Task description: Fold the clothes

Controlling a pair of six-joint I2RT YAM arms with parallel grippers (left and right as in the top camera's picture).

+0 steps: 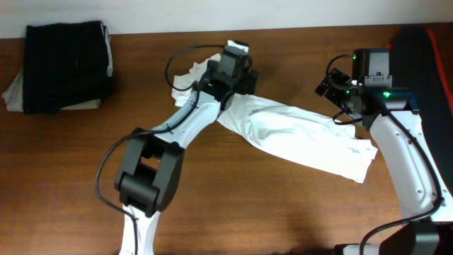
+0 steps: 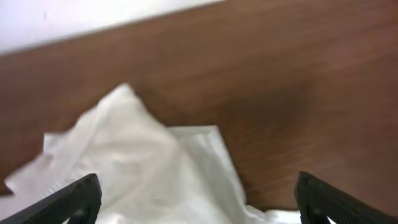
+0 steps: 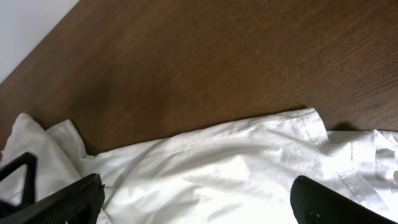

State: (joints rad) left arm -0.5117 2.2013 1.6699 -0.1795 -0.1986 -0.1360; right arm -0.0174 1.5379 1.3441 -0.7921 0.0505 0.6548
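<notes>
The white garment (image 1: 297, 134) lies wrinkled on the wooden table (image 1: 283, 212), stretched in a long slanting band from a bunched end near the table's far edge, left of centre, down to a squarer end toward the right. In the left wrist view the bunched end (image 2: 155, 174) rises in a soft peak with a flat folded corner beside it and bare wood beyond. In the right wrist view the cloth (image 3: 217, 174) runs across the lower half of the frame, with a stitched hem and a seamed corner at its right side. The left gripper (image 1: 239, 65) is over the bunched end, and its arm crosses that part of the cloth. From its own camera the left gripper (image 2: 199, 208) stands spread wide, one dark finger (image 2: 71, 200) at each lower corner and nothing pinched between them. Whether the tips touch the cloth cannot be told. The right gripper (image 1: 331, 85) is just beyond the band's far edge near its right end. It is likewise spread wide (image 3: 199, 205), its fingers (image 3: 339, 202) set apart above the fabric, gripping nothing. Well apart from all this, in the far left corner of the table, sits a stack of dark folded cloth (image 1: 67, 67) with a pale beige piece (image 1: 14, 93) showing beneath it. A dark object with a red edge (image 1: 433, 49) stands at the far right border.
</notes>
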